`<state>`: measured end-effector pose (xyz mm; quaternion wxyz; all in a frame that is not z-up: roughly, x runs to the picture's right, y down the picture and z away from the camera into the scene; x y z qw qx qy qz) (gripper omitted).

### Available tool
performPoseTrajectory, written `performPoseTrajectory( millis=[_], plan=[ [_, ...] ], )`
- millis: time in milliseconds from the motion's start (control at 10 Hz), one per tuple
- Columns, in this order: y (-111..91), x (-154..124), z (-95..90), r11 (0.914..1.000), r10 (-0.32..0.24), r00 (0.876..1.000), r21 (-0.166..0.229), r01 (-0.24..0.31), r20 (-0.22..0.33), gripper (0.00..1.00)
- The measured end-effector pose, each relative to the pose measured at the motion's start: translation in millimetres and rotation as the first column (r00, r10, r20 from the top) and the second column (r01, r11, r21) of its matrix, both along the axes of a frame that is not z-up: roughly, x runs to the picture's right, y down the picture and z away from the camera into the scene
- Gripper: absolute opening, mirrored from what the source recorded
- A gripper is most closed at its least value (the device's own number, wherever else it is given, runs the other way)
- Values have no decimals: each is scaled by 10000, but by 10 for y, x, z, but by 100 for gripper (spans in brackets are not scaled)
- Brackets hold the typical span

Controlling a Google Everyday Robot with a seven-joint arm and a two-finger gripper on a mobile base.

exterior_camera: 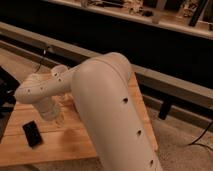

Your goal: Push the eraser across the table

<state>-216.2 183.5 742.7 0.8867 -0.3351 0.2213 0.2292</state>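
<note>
Firstly, at far left, the eraser [32, 134]: a small dark rectangular block lying flat on the light plank top of the table [80, 142], near the table's left front corner, its long axis nearly square across the planks. Just right of the eraser, and apart from it, the gripper [59, 119] hangs low over the wood at the end of the pale wrist. Whether it is released or clenched cannot be told from this view, and nothing is seen held in it. Further right of the eraser, the bulky cream robot arm [112, 105] crosses the foreground and hides much of the table's middle and right part. Behind and right of the eraser, a long grey ledge [170, 82] runs past the table's far side.

Judged handling: the eraser looks light, stiff and low, likely to grip the wood a little and to turn if pressed off-centre. No grasp is needed. Contact is best placed low and mid-face on one long side, pushing square through its middle.
</note>
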Motion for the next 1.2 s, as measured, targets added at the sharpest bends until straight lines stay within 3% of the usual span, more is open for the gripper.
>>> performPoseTrajectory(
  millis=[200,700,900,1000,1200],
  plan=[
    [1,43,-10,9999,-142,9999,-36,143,89,6],
    [18,35,-15,9998,-208,9997,-45,208,99,58],
    [38,57,1,9968,-795,9968,46,794,131,75],
    [16,4,16,9857,-1679,9853,195,1673,330,80],
    [-88,-175,29,9617,-2717,9598,561,2681,703,80]
  ],
)
